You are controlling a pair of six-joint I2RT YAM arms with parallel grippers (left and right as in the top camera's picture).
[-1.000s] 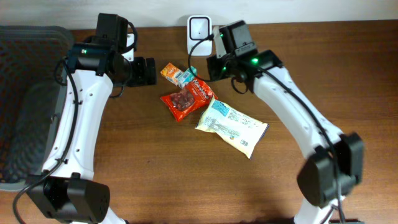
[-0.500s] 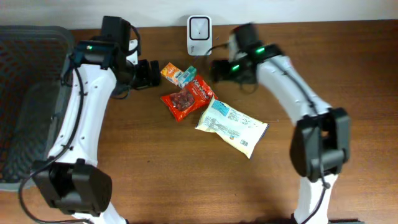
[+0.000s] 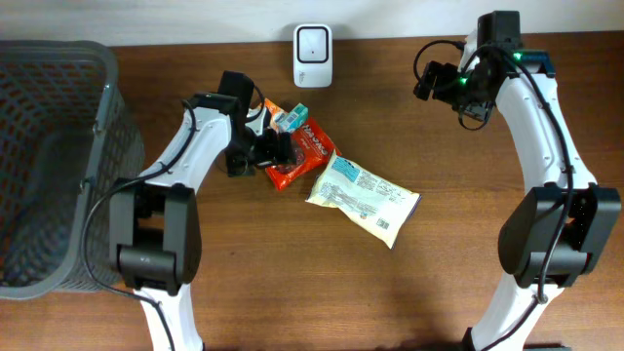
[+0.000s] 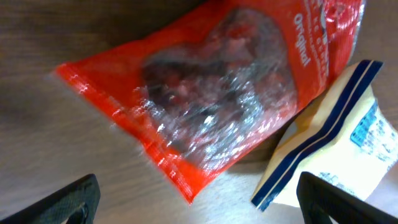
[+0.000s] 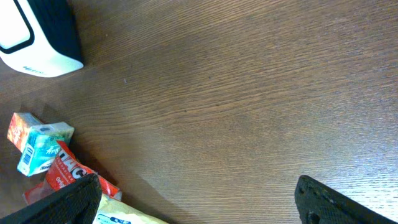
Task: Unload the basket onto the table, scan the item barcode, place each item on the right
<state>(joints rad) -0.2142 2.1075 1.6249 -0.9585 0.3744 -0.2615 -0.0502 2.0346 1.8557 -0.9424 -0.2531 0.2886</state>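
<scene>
The pale bag (image 3: 363,198) lies nearest, touching the red bag (image 4: 211,99). Over the red bag hovers the left gripper (image 3: 278,151), jaws wide apart and empty; this looks like the approach to a pick. Next it should drop and pinch the slippery film. Beyond the red bag sit a carton (image 3: 285,119) and the scanner (image 3: 312,43). The right gripper (image 3: 429,81), far right of it, is spread and empty.

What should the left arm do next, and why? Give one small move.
Probably lower the left tool onto the red bag and close. Its jaws stand open just above the bag, nothing is held, and the right tool hangs well away from the items.
</scene>
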